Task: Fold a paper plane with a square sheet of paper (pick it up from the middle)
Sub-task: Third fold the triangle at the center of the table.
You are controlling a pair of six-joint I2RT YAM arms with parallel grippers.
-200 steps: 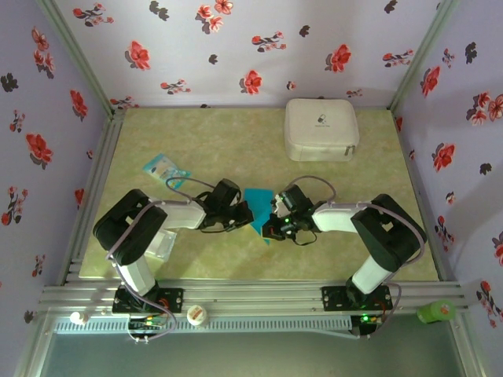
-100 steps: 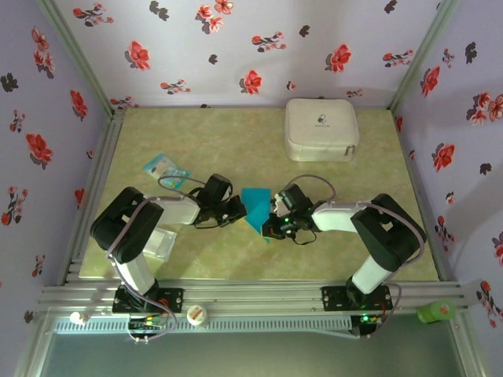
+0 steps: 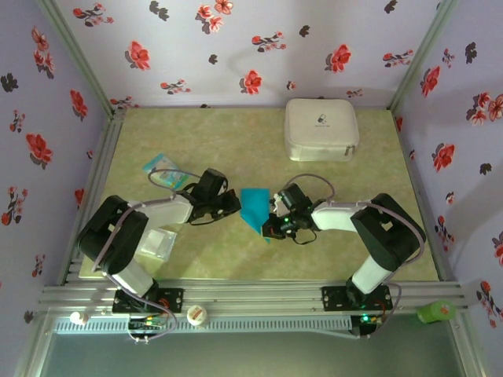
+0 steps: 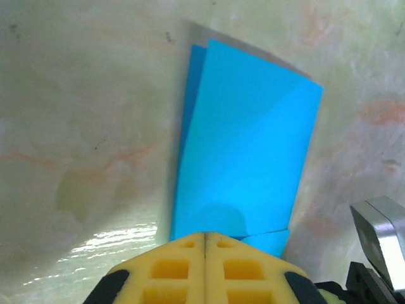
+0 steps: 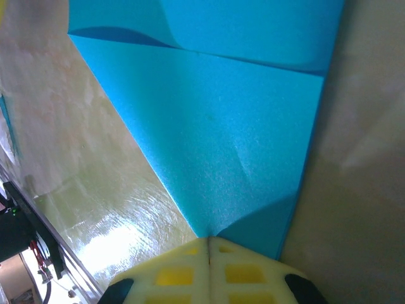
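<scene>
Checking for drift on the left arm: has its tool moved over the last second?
Yes. The left tool has slid left and slightly back, toward the pale-blue packet, uncovering more of the square sheet of paper.

Little room is offered between the shut left jaws and the shut right jaws: that gap is taken up by the folded teal paper (image 3: 253,208), laid flat on the bench (image 3: 236,141). Ahead of both jaws, bare bench is found as far as the white case (image 3: 321,129), set well beyond the right jaws. Outward of the left jaws passage is narrowed by a pale-blue packet (image 3: 163,169), and behind them by a clear packet (image 3: 157,243).
</scene>
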